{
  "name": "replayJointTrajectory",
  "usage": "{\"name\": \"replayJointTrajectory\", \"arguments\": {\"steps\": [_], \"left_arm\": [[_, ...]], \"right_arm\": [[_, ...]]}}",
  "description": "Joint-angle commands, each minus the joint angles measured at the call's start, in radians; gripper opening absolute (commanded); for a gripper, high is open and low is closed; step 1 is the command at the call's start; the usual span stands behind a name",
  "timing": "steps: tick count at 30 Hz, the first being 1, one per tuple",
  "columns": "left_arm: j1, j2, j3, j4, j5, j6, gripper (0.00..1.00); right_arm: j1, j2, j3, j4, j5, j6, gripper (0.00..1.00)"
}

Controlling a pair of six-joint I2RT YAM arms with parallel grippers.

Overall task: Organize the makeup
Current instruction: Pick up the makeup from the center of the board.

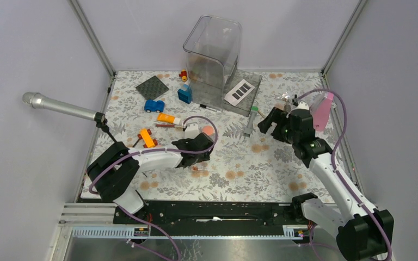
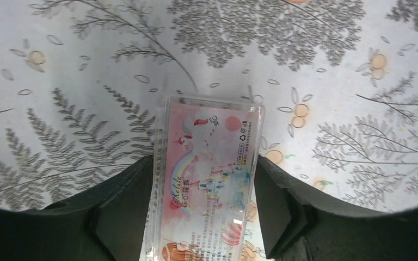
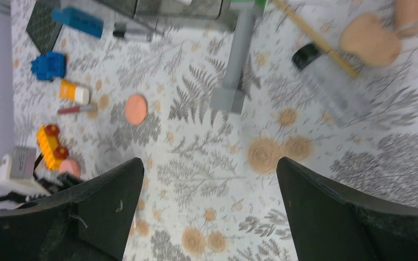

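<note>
One clear palette (image 2: pixel 204 179), pink rainbow-and-unicorn label, pinched in left gripper (image 2: pixel 202 169)

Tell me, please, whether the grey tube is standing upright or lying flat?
Lying flat: the grey tube stretches lengthwise along the flowered table, not standing on end.

From up top we've got the left gripper (image 1: pixel 195 156) down low on the flowery table (image 1: pixel 283 163). There's a small clear case (image 1: pixel 197 171) poking out under it and a coral disc (image 1: pixel 208 131) just beside. The right gripper (image 1: pixel 267 124) hangs spread wide next to the grey tube (image 1: pixel 250 124). A microphone (image 1: pixel 60 106) sits far left.
</note>
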Motion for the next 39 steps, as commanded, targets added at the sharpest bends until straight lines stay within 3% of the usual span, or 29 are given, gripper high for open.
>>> {"name": "replayJointTrajectory", "arguments": {"steps": [1,7,17,28,39], "left_arm": [[-0.005,-0.004,0.039,0.079,0.101,0.039,0.41],[0.006,0.005,0.096,0.1,0.149,0.031,0.4],[0.066,0.062,0.166,0.126,0.246,-0.037,0.4],[0.066,0.043,0.219,0.123,0.261,-0.078,0.4],[0.066,0.032,0.224,0.129,0.29,-0.095,0.39]], "right_arm": [[0.004,-0.065,-0.127,0.108,-0.177,0.092,0.99],[0.039,-0.095,-0.284,0.279,-0.26,0.208,0.96],[0.259,-0.018,-0.447,0.625,-0.18,0.337,0.86],[0.371,0.16,-0.482,0.876,-0.138,0.371,0.8],[0.446,0.296,-0.438,0.985,-0.096,0.385,0.79]]}}
